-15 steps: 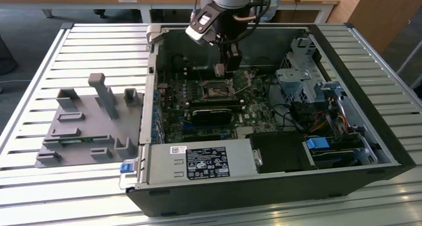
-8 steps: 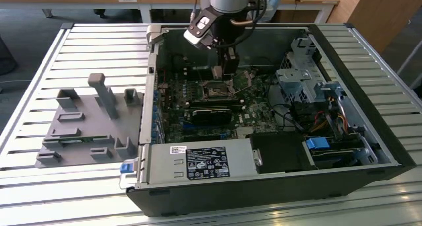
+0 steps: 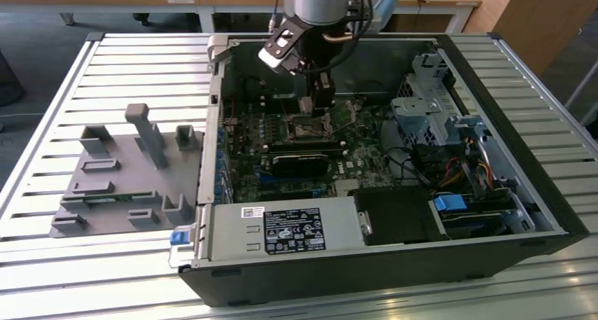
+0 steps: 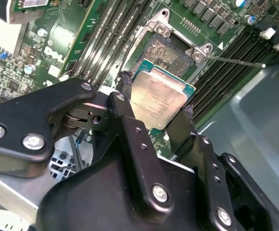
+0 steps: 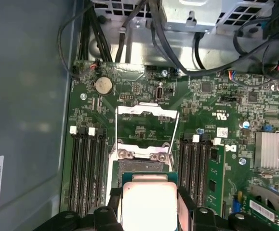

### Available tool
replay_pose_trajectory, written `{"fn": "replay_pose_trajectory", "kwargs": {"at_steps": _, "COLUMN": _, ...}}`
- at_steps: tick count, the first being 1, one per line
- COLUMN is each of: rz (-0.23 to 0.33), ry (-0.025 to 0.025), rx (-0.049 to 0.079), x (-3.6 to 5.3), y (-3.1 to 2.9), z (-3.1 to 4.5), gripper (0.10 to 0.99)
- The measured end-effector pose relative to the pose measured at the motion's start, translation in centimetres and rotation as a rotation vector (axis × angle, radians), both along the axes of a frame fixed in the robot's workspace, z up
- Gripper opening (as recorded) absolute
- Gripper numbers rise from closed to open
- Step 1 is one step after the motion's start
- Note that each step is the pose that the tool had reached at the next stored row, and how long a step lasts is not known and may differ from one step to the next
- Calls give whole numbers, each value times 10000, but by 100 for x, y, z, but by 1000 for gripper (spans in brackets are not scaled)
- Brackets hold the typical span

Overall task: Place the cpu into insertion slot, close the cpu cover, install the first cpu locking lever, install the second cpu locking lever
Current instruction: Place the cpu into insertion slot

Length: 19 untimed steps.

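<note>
Between its black fingers (image 4: 129, 125), the gripper (image 4: 156, 96) is clamping the cpu (image 4: 159, 101) by two opposite edges, holding it over the insertion slot (image 4: 170, 50) near the middle of the motherboard (image 5: 211, 101). Beyond the slot, the cpu cover (image 5: 146, 109) is sitting flipped open, its square window framing green board.

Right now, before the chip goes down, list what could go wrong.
The cpu, pinched by the gripper, overlaps just one edge of the insertion slot; lowered here, it would likely land askew. The open cpu cover adjoins the slot; the gripper might snag it.
</note>
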<state>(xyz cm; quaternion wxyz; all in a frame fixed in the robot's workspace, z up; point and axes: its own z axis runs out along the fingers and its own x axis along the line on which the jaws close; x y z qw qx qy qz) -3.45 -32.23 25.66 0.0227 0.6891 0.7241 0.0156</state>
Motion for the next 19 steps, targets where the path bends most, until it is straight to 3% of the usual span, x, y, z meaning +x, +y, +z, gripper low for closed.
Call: {"fn": "replay_pose_trajectory", "kwargs": {"at_steps": 19, "rz": -323, "ry": 0, "rx": -2, "x": -44, "y": 51, "z": -205, "gripper": 541}}
